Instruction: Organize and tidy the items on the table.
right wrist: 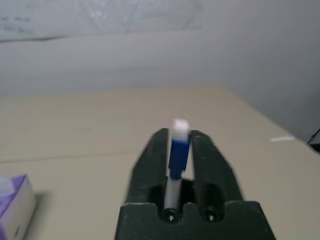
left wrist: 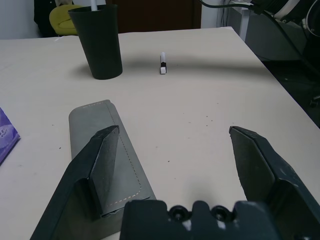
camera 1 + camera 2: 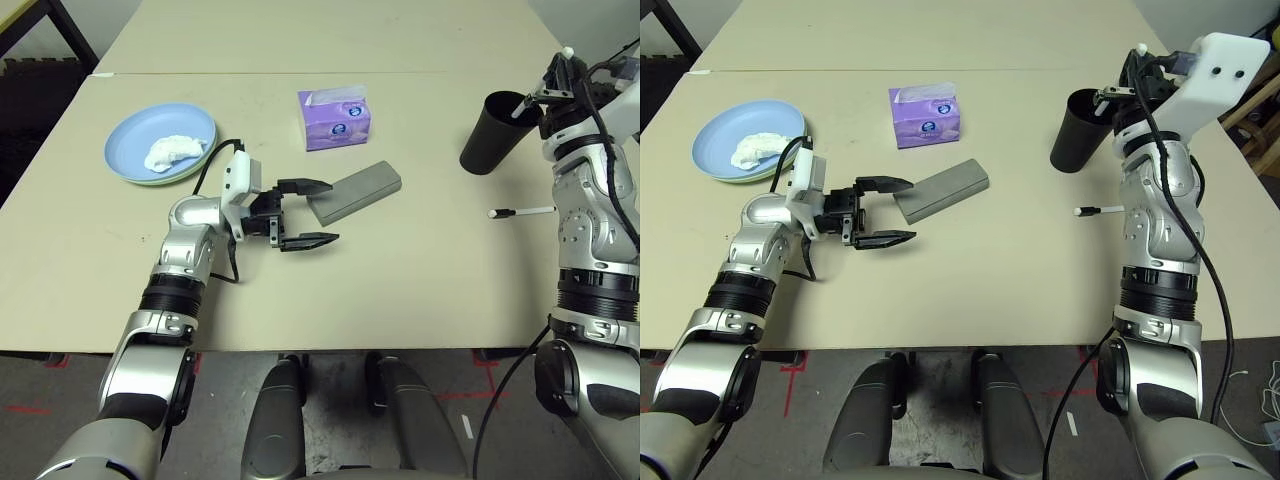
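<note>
**Operator:** While my left gripper (image 3: 308,213) sits level over the middle of the desk (image 3: 420,290), its jaws stand wide apart with nothing between them; the upper finger (image 3: 303,186) is just at the near end of the grey glasses case (image 3: 356,191), which lies flat and slanted on the desk.

**Observer:** And the right side?

**Operator:** My right gripper (image 1: 178,145) is raised beside the rim of the black cup (image 3: 494,130), near the desk's right edge. A white and blue pen (image 1: 177,150) stands between its jaws; whether they clamp it or have slackened, I cannot tell.

**Observer:** What else is lying about?

**Operator:** A second white pen (image 3: 520,212) lies flat in front of the cup, close to the right edge. The purple tissue box (image 3: 335,118) sits behind the case, apart from it. Over to the left, a light blue plate (image 3: 160,143) is stacked on a pale green plate (image 3: 165,181), with crumpled white tissue (image 3: 172,151) in it.

**Observer:** Room to move?

**Operator:** Open desk stretches along the near edge and between the case and the cup.
</note>
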You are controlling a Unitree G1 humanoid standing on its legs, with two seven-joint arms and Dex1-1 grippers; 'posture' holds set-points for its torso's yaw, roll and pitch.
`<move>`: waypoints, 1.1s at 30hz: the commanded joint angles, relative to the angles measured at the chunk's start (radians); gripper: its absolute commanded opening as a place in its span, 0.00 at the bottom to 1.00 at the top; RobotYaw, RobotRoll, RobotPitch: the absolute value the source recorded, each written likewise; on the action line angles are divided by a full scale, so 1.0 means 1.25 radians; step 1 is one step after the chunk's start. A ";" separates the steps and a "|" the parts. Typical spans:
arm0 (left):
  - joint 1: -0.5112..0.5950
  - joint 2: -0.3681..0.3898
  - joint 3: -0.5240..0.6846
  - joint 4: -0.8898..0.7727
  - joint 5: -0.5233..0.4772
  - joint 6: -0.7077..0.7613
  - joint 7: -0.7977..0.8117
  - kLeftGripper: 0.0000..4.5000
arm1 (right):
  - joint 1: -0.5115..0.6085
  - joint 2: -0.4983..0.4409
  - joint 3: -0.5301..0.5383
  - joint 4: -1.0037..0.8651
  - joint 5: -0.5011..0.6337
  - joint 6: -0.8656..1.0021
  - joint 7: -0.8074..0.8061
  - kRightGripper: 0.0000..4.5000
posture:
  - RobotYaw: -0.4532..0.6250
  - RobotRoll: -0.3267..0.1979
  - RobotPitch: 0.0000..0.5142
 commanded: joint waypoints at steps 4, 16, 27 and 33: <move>0.003 0.007 -0.013 -0.005 0.007 -0.001 -0.006 1.00 | -0.006 -0.019 -0.006 0.010 0.017 -0.005 0.030 0.82 | 0.48 0.62 0.39; 0.008 0.004 -0.013 -0.011 0.008 -0.002 -0.001 1.00 | 0.018 -0.088 0.071 -0.041 0.157 0.061 0.361 0.99 | 0.49 0.62 0.40; 0.027 0.011 -0.010 -0.031 0.003 0.001 0.005 1.00 | 0.000 -0.283 0.253 0.106 0.035 0.053 0.664 0.99 | 0.51 0.62 0.41; 0.042 0.017 -0.009 -0.055 0.000 0.009 0.011 1.00 | -0.063 -0.381 0.403 0.258 -0.127 -0.147 0.869 0.99 | 0.52 0.62 0.44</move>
